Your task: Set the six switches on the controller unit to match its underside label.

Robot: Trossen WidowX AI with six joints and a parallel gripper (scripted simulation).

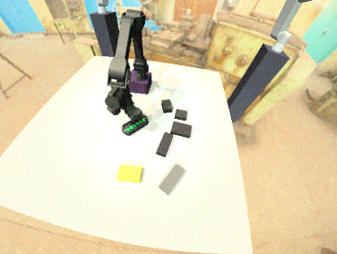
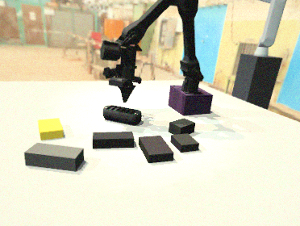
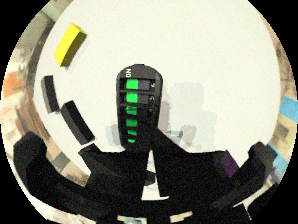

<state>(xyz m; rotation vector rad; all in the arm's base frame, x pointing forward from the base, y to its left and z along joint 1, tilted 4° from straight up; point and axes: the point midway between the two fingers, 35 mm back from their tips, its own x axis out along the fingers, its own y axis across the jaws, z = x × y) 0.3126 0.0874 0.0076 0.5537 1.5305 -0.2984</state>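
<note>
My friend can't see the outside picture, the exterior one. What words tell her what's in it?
A black robot arm points its shut gripper down just above a dark switch unit on a white table. Nearer the camera are a yellow block, a grey block and four dark blocks. The arm stands on a purple box.
</note>
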